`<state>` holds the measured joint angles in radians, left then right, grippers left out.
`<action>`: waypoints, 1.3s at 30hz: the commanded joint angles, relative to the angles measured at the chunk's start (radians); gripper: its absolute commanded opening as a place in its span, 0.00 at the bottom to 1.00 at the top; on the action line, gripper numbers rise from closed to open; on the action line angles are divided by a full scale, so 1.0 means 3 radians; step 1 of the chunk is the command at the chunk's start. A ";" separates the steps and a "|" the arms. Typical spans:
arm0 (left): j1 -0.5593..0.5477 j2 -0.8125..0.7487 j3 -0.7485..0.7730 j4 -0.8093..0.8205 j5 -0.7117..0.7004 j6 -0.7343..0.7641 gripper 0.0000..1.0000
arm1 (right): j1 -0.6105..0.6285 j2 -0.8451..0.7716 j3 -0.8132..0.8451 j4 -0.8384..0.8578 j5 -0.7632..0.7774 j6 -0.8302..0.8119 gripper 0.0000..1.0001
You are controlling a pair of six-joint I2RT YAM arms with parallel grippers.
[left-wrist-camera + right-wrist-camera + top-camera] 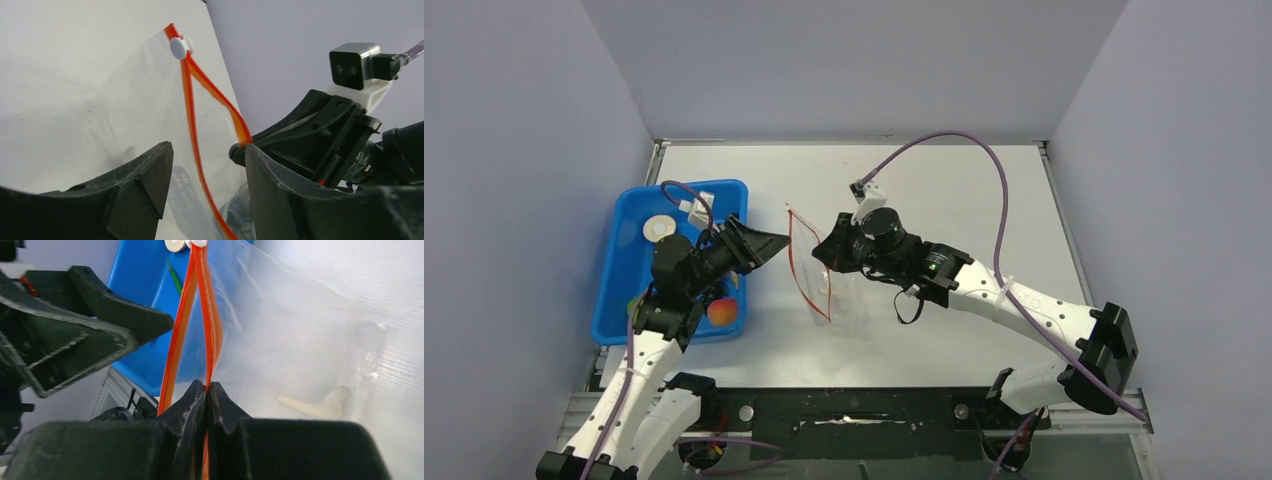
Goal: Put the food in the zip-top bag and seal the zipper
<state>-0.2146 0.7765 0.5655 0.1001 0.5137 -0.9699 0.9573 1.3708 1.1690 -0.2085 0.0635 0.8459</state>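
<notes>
- The left arm covers the middle of the tray (629, 250). Only a pale disc (659, 228) at its far end and an orange fruit (722, 313) at its near right corner show clearly from above.
- In the right wrist view a thin green pod (175, 282) lies in the tray, partly behind the zipper. The disc is cut off by the top edge there.
- The bag (822, 290) is clear and hard to trace against the white table. From above it stands between the two grippers, just right of the tray, with its mouth facing the tray.
- A pale shape (320, 407) shows through the bag's wall, low down. I cannot tell what it is.
- The zipper (197, 315) is parted: one red strip bows left and the other runs straight. They meet at a white slider (179, 47) at the far end.
- Right gripper (206, 390): fingers pressed together, pinching the straight strip near the middle of the mouth.
- Left gripper (207, 160): fingers spread, nothing between them, aimed at the bag's mouth from the tray side. The loose strip hangs just past its tips, and I cannot tell whether they touch.
</notes>
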 commanded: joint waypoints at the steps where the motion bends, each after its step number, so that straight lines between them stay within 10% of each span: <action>1: -0.0011 -0.0067 0.0438 -0.0300 0.0003 0.0329 0.58 | 0.0016 -0.0123 0.0034 -0.0064 0.0248 -0.0177 0.00; 25: 0.0083 0.0200 0.1242 -0.2304 -0.2554 0.1349 0.60 | -0.0046 -0.0496 -0.0229 -0.0328 0.0479 -0.0503 0.00; 39: 0.1101 0.0969 0.1146 -0.1663 -0.1425 0.1491 0.52 | -0.0093 -0.0675 -0.0202 -0.0421 0.0491 -0.0567 0.00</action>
<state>0.0658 1.0130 0.8825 -0.5236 -0.0353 -0.5613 0.9356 1.2057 1.0992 -0.3542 0.1875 0.6880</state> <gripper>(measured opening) 0.526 0.031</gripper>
